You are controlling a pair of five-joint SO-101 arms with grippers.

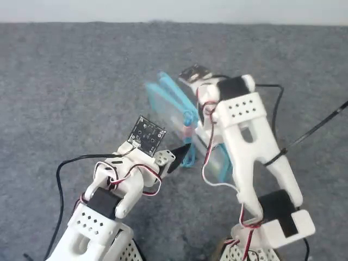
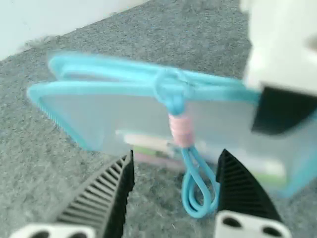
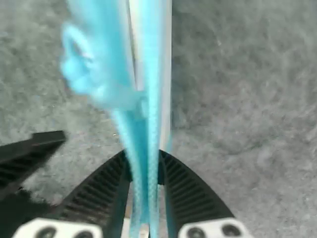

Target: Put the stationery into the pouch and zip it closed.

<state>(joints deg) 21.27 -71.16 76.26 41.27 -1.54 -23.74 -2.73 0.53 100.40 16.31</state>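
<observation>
Camera overhead, high view: showing the pouch (image 1: pixel 166 106), translucent with blue trim, sitting at the centre of the frame on grey carpet (image 1: pixel 65 70). Placing the left gripper (image 1: pixel 176 156) just below centre, on its arm from the lower left corner, right at the pouch's near edge beside a blue cord loop (image 1: pixel 189 157). Framing the right arm (image 1: pixel 244 125) from the lower right corner up to centre right, lying across the pouch's right end and covering it.

Left wrist view: looking along the left gripper (image 2: pixel 177 156), keeping its fingers spread wide and pinching nothing. Straddling the cord loop (image 2: pixel 198 191), which is hanging between the two black fingers without clearly touching either. Showing a pink binding (image 2: pixel 179 130) joining that loop to the blue top edge of the pouch (image 2: pixel 99 111). Showing two blue edges standing apart toward one end and meeting at the binding. Revealing stationery (image 2: pixel 148 146) through the clear wall, lying low inside the pouch. Catching the right arm (image 2: pixel 280 74), white and black, against the pouch's other end.

Right wrist view: looking down the right gripper (image 3: pixel 143 158), pressing its fingers together and pinching the pouch (image 3: pixel 148 74) by its blue edge. Showing the pouch edge-on, running away from the fingers over the carpet (image 3: pixel 247 99). Catching one black finger (image 3: pixel 34 146) of the left gripper near that edge, apart from it.
</observation>
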